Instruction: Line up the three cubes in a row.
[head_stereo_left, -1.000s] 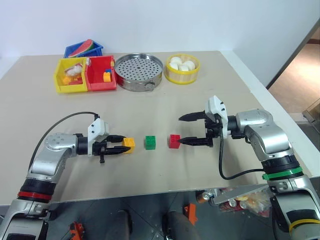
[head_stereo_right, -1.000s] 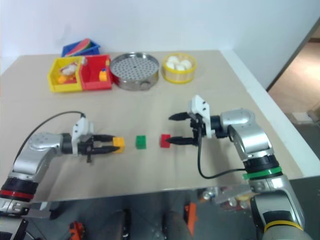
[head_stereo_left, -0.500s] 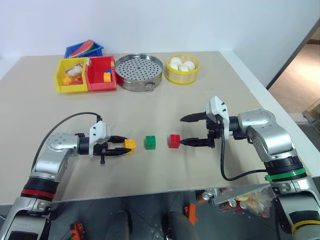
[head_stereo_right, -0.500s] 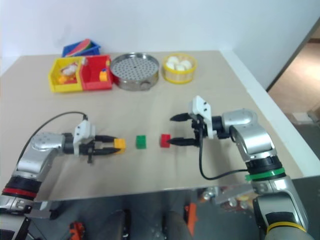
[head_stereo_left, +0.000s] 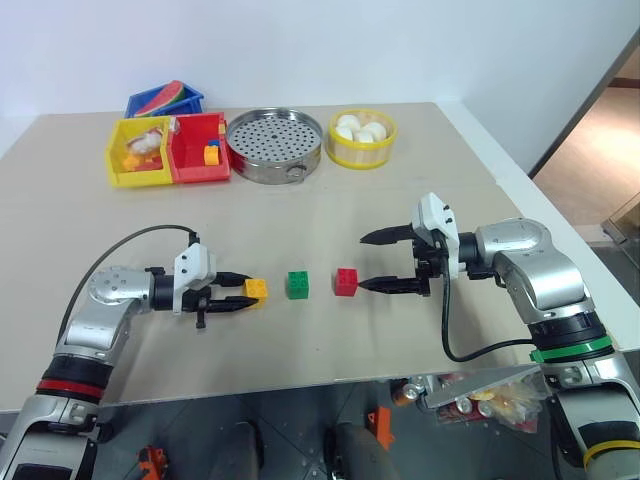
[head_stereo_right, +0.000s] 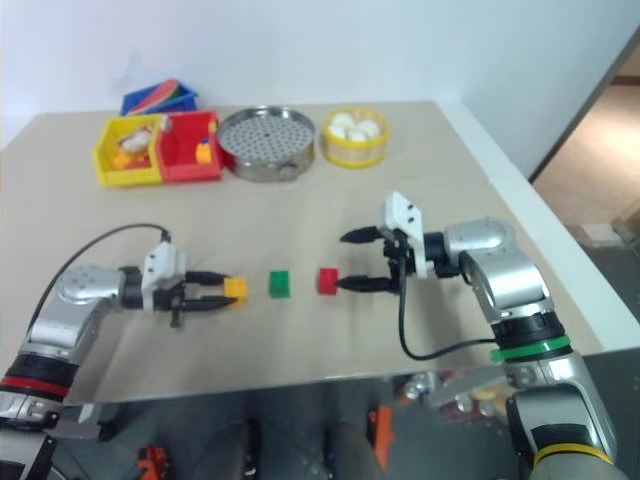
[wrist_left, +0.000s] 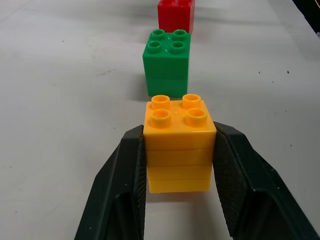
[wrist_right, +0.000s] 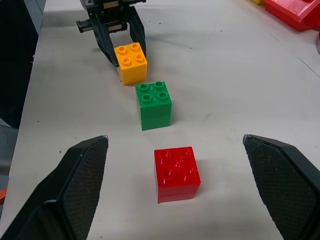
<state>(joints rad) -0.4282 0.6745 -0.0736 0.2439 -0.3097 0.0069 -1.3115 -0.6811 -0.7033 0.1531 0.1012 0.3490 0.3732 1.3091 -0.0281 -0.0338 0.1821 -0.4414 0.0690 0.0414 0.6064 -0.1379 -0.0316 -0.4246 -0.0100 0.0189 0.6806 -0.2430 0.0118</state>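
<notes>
Cubes, three counted, studded glossy plastic, four round studs each, no legible markings: yellow-orange cube (wrist_left: 179, 145) clamped in left end effector (head_stereo_left: 240, 301), green cube (head_stereo_left: 298, 284) and red cube (head_stereo_left: 347, 281) rowed on matte beige bench (head_stereo_left: 330, 210); right end effector (head_stereo_left: 364, 262) fully spread beside red.

On the desk (head_stereo_left: 300, 210), the left hand (head_stereo_left: 243, 297) clamps the yellow-orange cube (head_stereo_left: 256, 290); at its 3 o'clock sit the green cube (head_stereo_left: 298, 284), red cube (head_stereo_left: 347, 281), and spread right hand (head_stereo_left: 369, 263).
</notes>
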